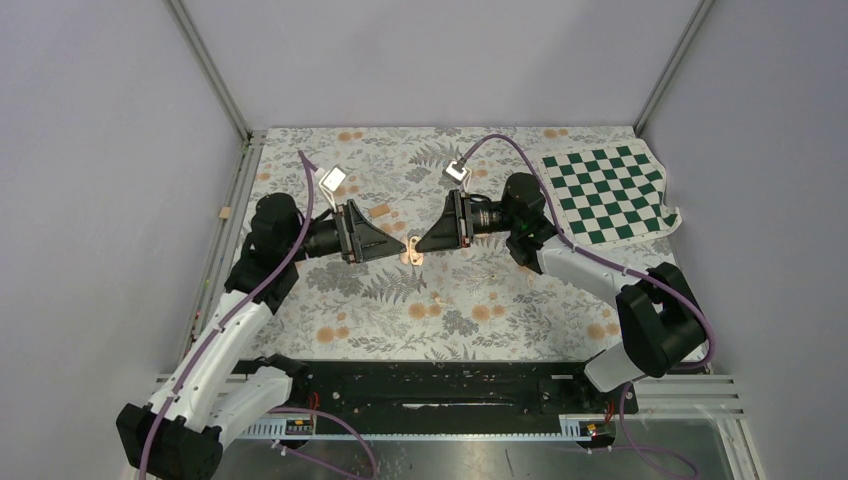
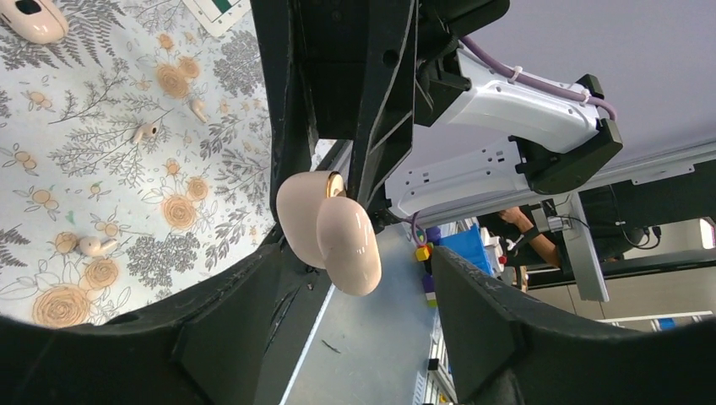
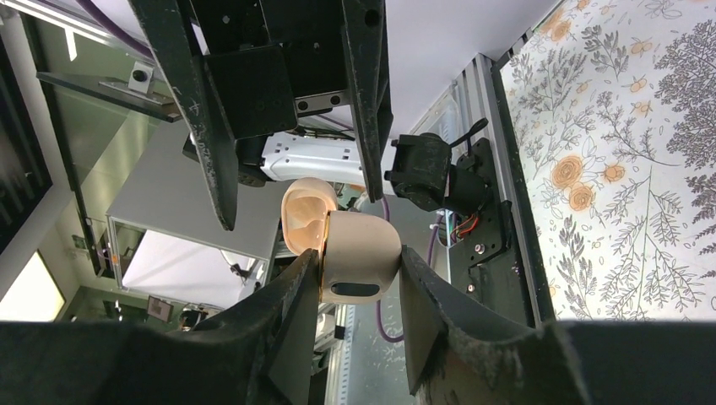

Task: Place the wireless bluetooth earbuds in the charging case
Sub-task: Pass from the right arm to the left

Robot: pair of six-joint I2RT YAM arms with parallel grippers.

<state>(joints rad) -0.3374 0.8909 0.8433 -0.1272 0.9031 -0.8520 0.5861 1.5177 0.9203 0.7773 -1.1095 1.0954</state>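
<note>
While right pincer [image 3: 356, 257] pinches charging case [image 3: 363, 240], left pincer [image 2: 361, 253] spread around it

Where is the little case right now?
Mid-table in the top view, the case is pinched in the right gripper, facing the left gripper.

**Robotics laboratory cell.** A floral cloth [image 1: 400, 300] spread as the work surface is boxed in by plain grey panels [image 1: 100, 150] on aluminium posts [image 1: 208, 65]. A green checkerboard sheet [image 1: 605, 190] is laid at its far right corner. The left arm [image 1: 225, 340] and right arm [image 1: 582, 268] are mounted on a black base rail [image 1: 450, 385]. Blue bins [image 2: 469, 249] are seen beyond.
</note>
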